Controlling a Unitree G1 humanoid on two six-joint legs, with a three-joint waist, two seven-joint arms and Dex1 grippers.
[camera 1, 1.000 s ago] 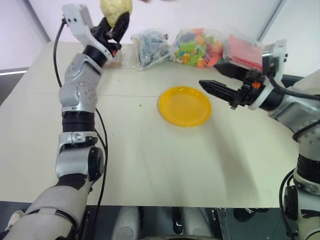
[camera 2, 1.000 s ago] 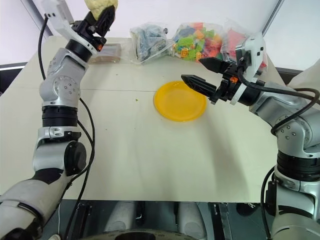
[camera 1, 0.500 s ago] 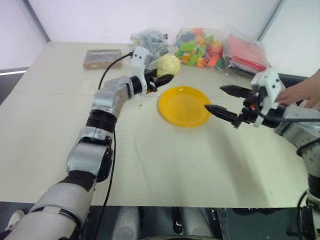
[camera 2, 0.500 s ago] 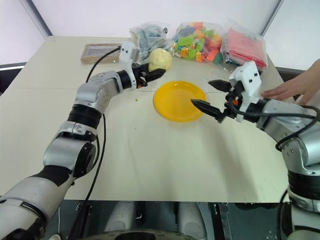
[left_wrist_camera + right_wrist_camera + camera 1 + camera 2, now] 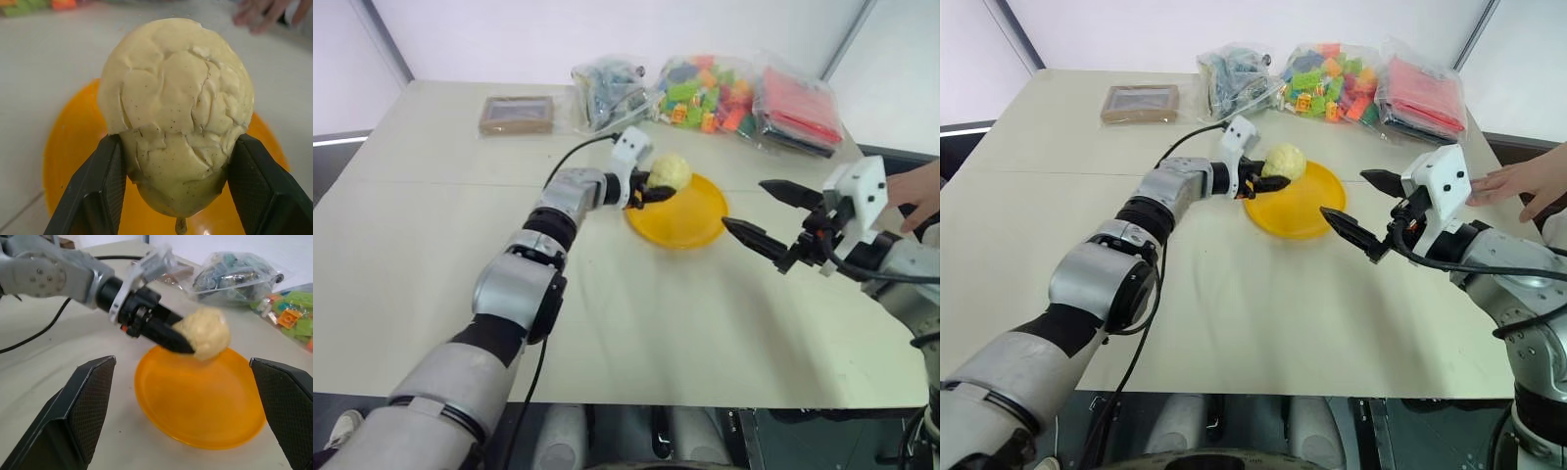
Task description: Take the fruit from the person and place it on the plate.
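Fruit [image 5: 670, 169] had travelled a long way in a second: from high up beyond the far side of the plate [image 5: 690, 221] down to just over its far-left rim, so only lowering and letting go seemed left. From the head views, the left gripper [image 5: 653, 186] was clamped on it, arm stretched out low across the table, pointing slightly down toward the plate. The right gripper [image 5: 1363, 208], fingers spread wide and empty, waited just right of the plate, near a person's hand [image 5: 1513, 188].

At the left wrist, both fingers pinched the fruit's lower half, the plate directly beneath.

At the right wrist, the fruit hung above the plate's far rim, seemingly not yet touching it.
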